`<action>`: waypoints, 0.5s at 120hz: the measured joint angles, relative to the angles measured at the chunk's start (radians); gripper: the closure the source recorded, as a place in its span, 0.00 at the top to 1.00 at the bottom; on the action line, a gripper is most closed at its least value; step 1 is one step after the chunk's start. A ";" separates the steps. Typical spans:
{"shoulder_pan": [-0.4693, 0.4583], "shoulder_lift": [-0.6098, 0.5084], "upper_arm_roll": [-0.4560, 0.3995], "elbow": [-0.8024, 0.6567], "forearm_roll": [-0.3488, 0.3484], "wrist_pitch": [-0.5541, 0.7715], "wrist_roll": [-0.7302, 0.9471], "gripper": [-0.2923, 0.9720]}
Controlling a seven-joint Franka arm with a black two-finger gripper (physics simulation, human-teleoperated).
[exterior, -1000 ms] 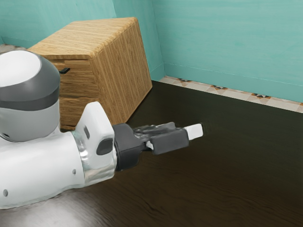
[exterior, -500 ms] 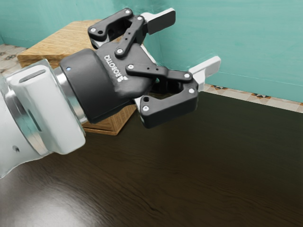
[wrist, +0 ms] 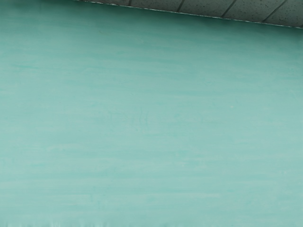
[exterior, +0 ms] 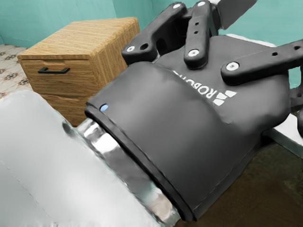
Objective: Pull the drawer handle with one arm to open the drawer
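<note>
A wooden cabinet [exterior: 94, 42] stands at the exterior view's upper left. The top drawer [exterior: 61, 78] carries a small black handle [exterior: 53, 70], and its front lies flush with the cabinet. My black gripper [exterior: 277, 71] looms very close to the camera, to the exterior view's right of the cabinet and well away from the handle. It is open with nothing between its fingers; one finger [exterior: 236, 9] points upward and the other runs off the right edge. The wrist view faces the teal wall [wrist: 151, 123].
A lower drawer front [exterior: 71, 106] sits under the top one. The dark wooden table [exterior: 265, 189] shows at the lower right behind my hand. Patterned floor tiles [exterior: 8, 66] lie beyond the cabinet, and grey ceiling panels [wrist: 227, 5] edge the wrist view.
My arm has swung up and toward the exterior camera, and the hand has turned, so it now covers most of that view. The fingers stay apart. The cabinet and drawer have not moved.
</note>
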 joint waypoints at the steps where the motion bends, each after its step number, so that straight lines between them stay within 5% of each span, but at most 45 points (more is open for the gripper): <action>1: -0.006 0.005 -0.001 0.011 -0.057 -0.047 0.005 0.77; 12: -0.102 0.033 0.159 0.066 -0.700 -0.517 0.098 0.77; 23: -0.180 0.087 0.309 0.078 -1.066 -0.801 0.290 0.77; 39: -0.180 0.171 0.525 0.054 -1.289 -1.018 0.531 0.77; 49: -0.169 0.170 0.579 0.030 -1.341 -1.081 0.670 0.77; 60: -0.129 0.021 0.605 -0.085 -1.347 -1.115 0.795 0.77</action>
